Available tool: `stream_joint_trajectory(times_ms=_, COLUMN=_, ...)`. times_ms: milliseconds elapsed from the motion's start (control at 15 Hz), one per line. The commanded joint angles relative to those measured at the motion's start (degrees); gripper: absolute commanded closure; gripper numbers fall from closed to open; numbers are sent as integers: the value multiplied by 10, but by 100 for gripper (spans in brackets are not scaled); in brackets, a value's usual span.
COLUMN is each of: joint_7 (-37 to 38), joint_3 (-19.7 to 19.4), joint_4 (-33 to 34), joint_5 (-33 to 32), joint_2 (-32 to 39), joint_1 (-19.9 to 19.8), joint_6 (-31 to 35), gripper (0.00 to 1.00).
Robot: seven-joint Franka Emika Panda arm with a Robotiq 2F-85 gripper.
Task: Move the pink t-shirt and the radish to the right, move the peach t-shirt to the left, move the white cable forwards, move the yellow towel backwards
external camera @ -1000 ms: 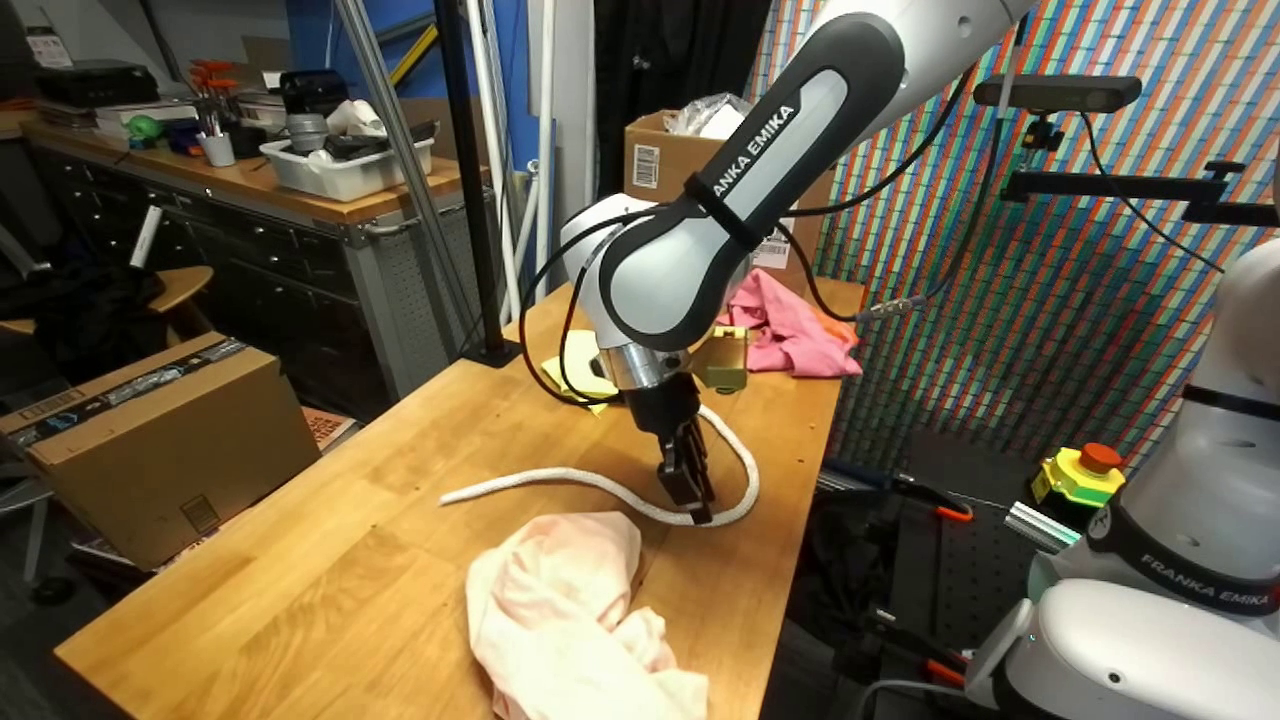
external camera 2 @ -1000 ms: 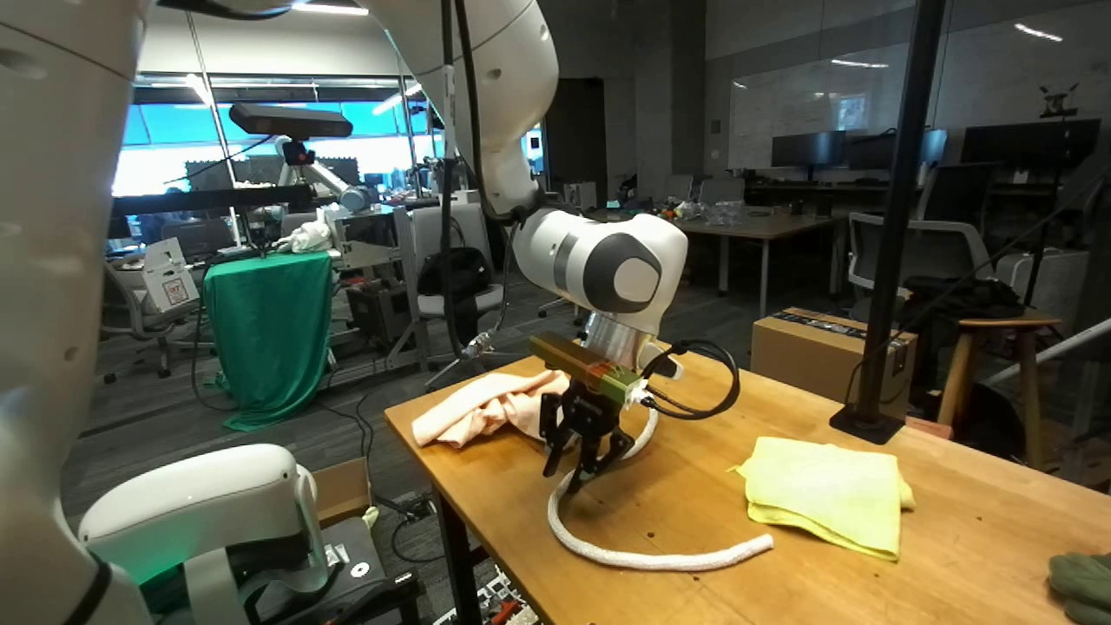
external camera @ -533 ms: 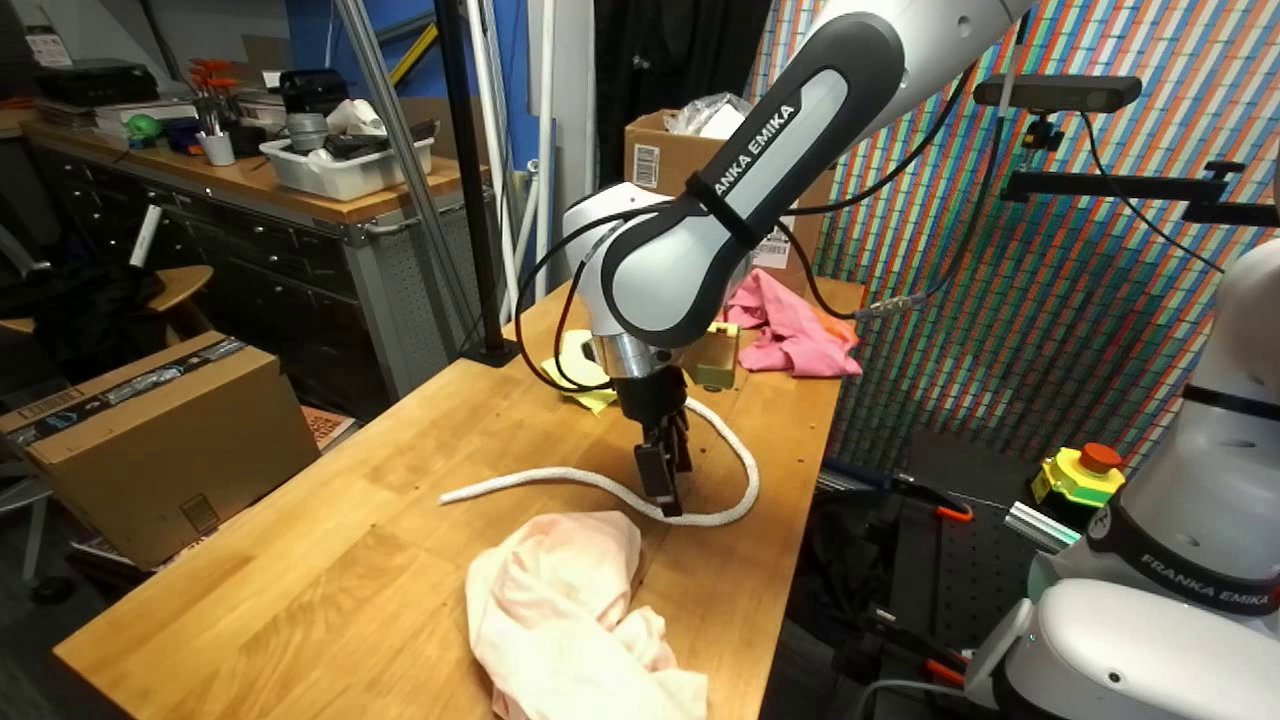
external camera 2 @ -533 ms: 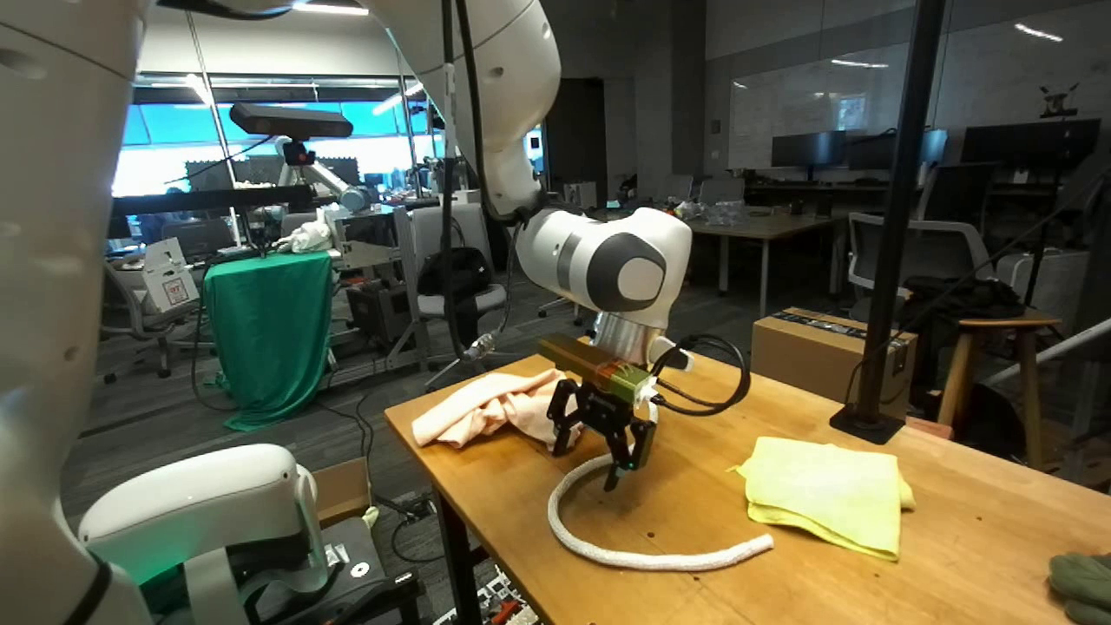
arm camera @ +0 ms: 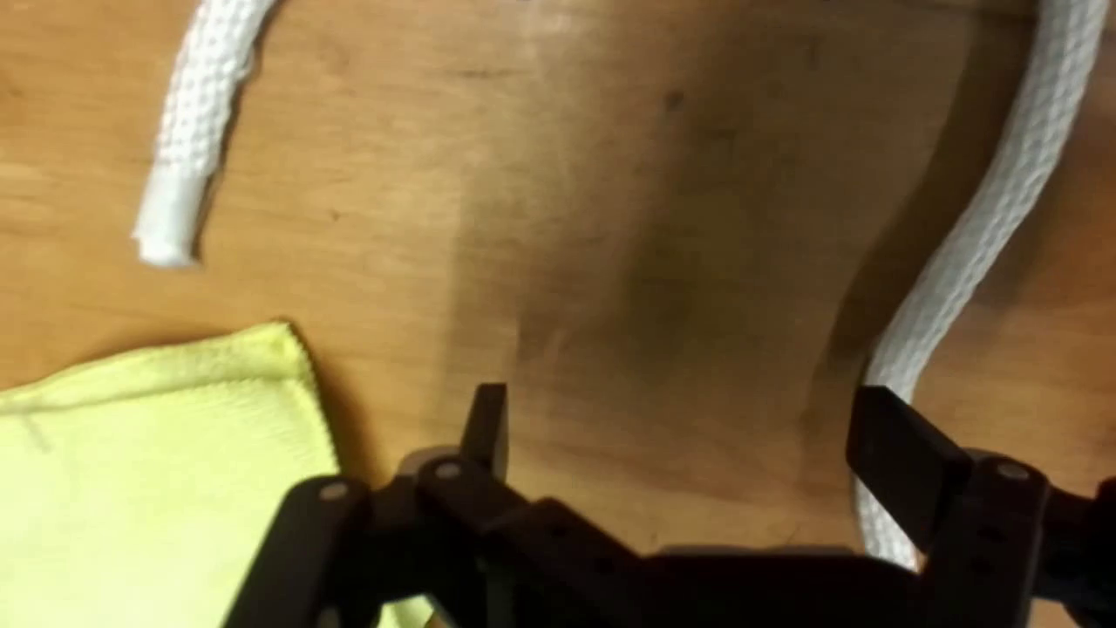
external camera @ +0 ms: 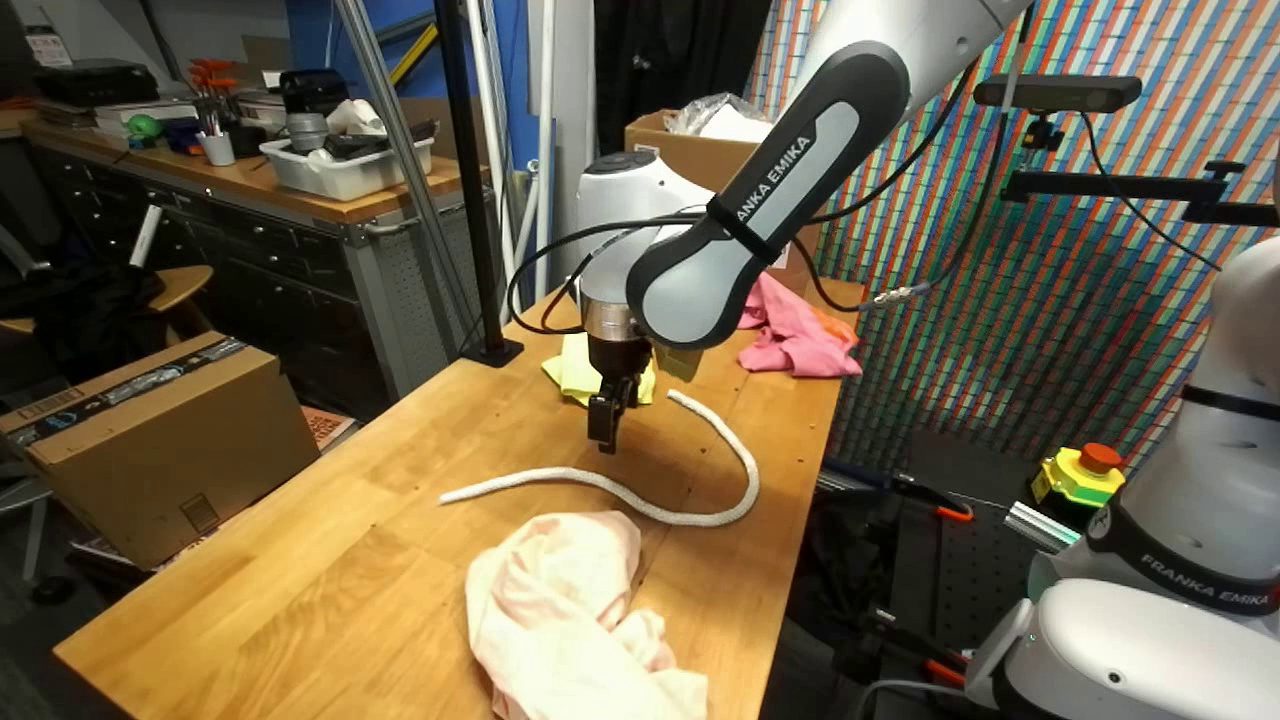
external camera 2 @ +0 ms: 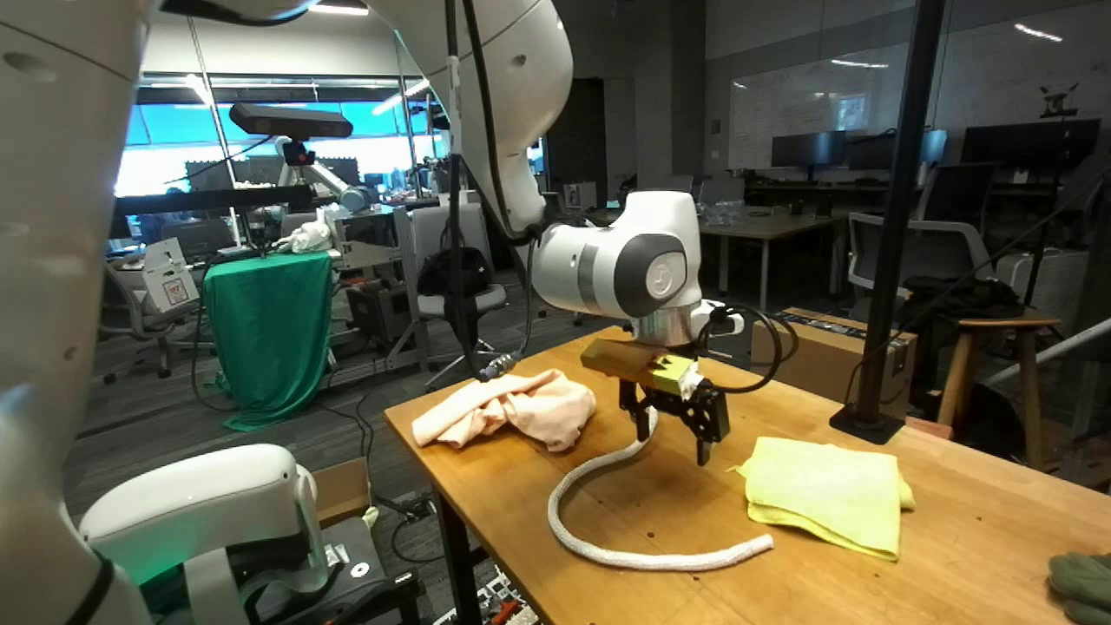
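Note:
My gripper [arm camera: 680, 392] is open above the table, nothing between its fingers. The white cable [external camera: 745, 470] lies in a curved S on the wood. In the wrist view the cable [arm camera: 959, 253] passes beneath the right-hand finger, and its end shows upper left. A folded yellow towel [external camera 2: 825, 495] lies beside the gripper, at lower left in the wrist view. The peach t-shirt [external camera: 560, 600] is bunched at the near end of the table in an exterior view. A crumpled pink t-shirt [external camera: 795, 345] lies at the far end there. The radish is hidden or out of view.
A dark green object [external camera 2: 1081, 582] sits at the right edge of an exterior view. A black post [external camera 2: 885, 260] stands at the table's edge. Behind the pink t-shirt is a cardboard box [external camera: 690, 150]. Something orange [external camera: 838, 328] shows beside that shirt.
The gripper has spread wider and risen off the white cable, then travelled towards the yellow towel. The cable lies where it was, and the cloths have not moved.

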Motion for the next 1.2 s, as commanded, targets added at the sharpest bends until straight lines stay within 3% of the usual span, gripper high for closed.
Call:
stream_joint_trajectory(times_ms=0, joint_7=106, joint_3=-64, joint_4=10, joint_5=-88, joint_2=14, joint_1=44, joint_6=85, gripper=0)
stream_joint_trajectory(times_ms=267, joint_7=258, joint_3=-170, joint_4=28, joint_5=-201, joint_2=39, joint_1=114, joint_6=147, gripper=0)
stream_joint_trajectory(times_ms=533, joint_7=370, joint_3=-249, joint_4=52, joint_5=-255, joint_2=67, joint_1=172, joint_6=150, gripper=0)
stream_joint_trajectory(times_ms=867, joint_7=451, joint_3=-272, joint_4=73, joint_5=-284, joint_2=92, joint_1=191, joint_6=134, gripper=0)
stream_joint_trajectory(times_ms=1133, joint_7=442, joint_3=-238, joint_4=93, joint_5=-239, joint_2=106, joint_1=151, joint_6=107, gripper=0)
